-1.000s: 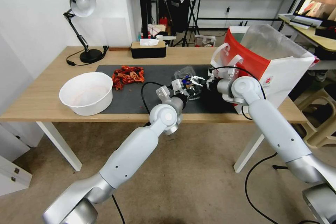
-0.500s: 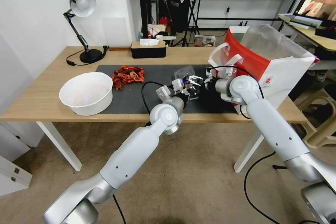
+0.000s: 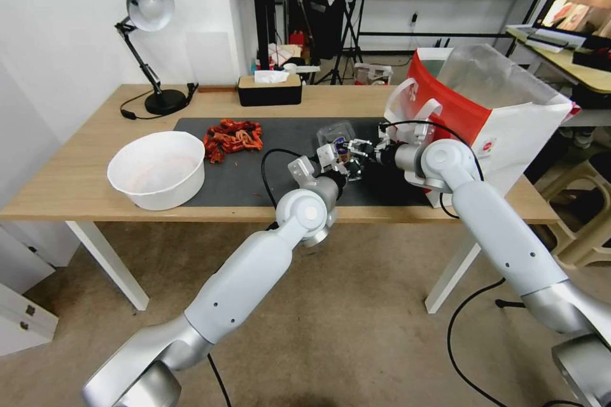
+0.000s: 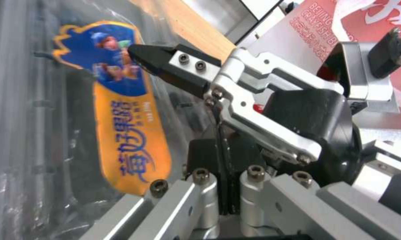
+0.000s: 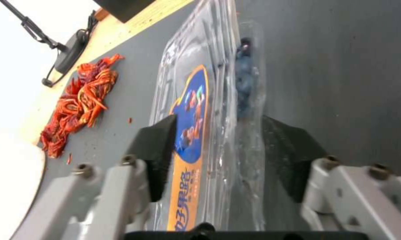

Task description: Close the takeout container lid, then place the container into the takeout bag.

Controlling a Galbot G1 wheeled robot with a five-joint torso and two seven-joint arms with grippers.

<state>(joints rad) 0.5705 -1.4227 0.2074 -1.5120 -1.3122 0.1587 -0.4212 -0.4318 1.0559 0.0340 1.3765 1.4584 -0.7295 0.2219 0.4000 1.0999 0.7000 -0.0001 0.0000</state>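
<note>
The takeout container [image 3: 334, 132], a clear clamshell with dark berries [image 5: 244, 76], sits on the dark mat left of the takeout bag [image 3: 503, 114]. Its lid [image 5: 189, 110] carries an orange and blue sticker [image 4: 120, 116] and leans nearly flat against the other half. My right gripper [image 3: 358, 147] straddles both halves, one finger [image 5: 158, 156] on the sticker and the other against the berry side. My left gripper [image 3: 335, 158] is at the container's near edge, its pads [image 4: 205, 156] pressed together on the plastic rim. The bag [image 4: 342, 20] stands open just right of both grippers.
A big white bowl [image 3: 157, 168] stands at the mat's left end, with a red-orange heap [image 3: 232, 135] just right of it. A desk lamp [image 3: 149, 13] and a black tissue box [image 3: 270, 89] are at the table's back. The heap lies on the mat [image 3: 254, 172] between bowl and container.
The left arm has shifted slightly right toward the container. The right gripper moved a little left, then back, staying around the container.
</note>
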